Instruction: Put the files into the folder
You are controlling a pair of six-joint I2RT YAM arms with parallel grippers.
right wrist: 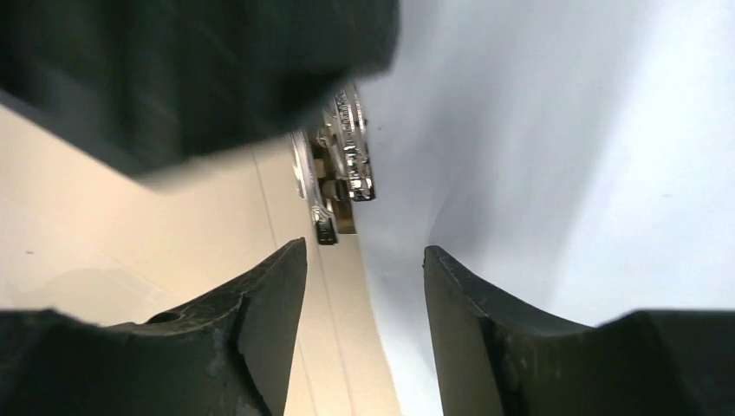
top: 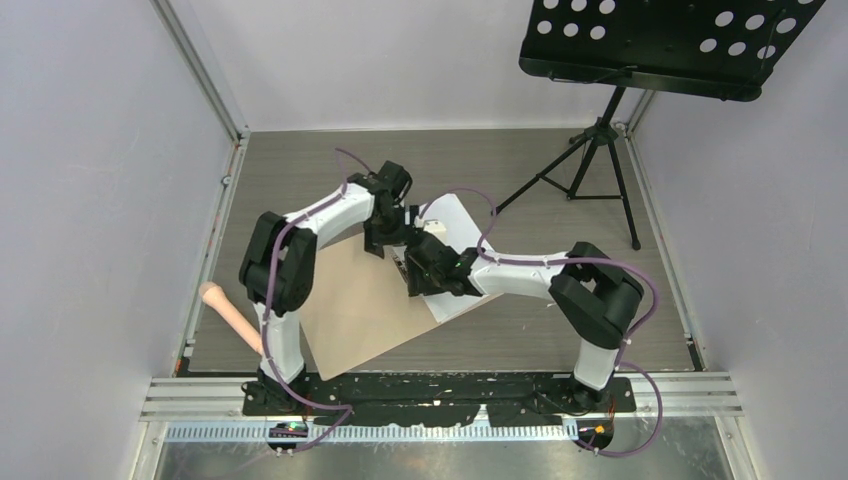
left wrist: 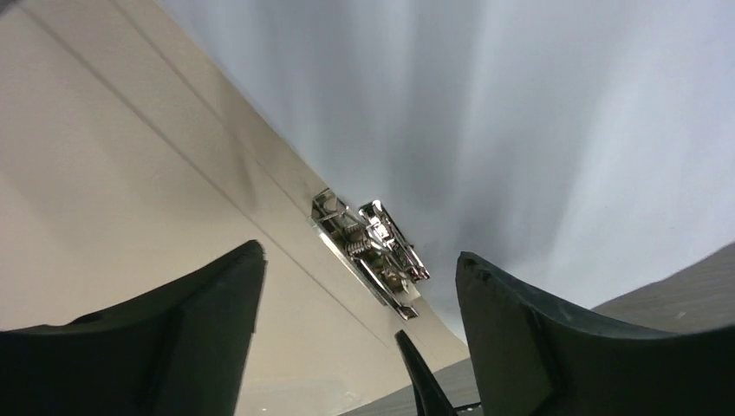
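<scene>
Files (top: 460, 225): white sheets, laid flat on the right-hand side of the open folder (top: 350, 315). Their inner long edge is set against the crease, where a metal spring clip (left wrist: 373, 247) is mounted. Whether that edge is caught under the clip cannot be told. The crease and the sheets' long axis run away from the arm bases, slanted a little to the right at the near end. The folder's left leaf is seen bare and tan, with nothing lying on it. The right leaf is almost wholly covered by the paper, so the files are judged to be already within the folder, which has not yet been closed. Left gripper (left wrist: 360, 256): held low over the crease, jaws apart, nothing between them, the clip directly ahead. Right gripper (right wrist: 364, 247): held just beside it on the paper side, jaws likewise parted and empty, straddling the line where white paper meets tan card. Both are close to the clip. The right is the nearer to the sheets, the left to the bare leaf, which is judged the part to be swung over. Surroundings: grey table (top: 300, 170); a pale pink handle-like object (top: 230, 315) at the table's left edge; a black music stand (top: 600, 150) at the far right, well apart from the folder.
</scene>
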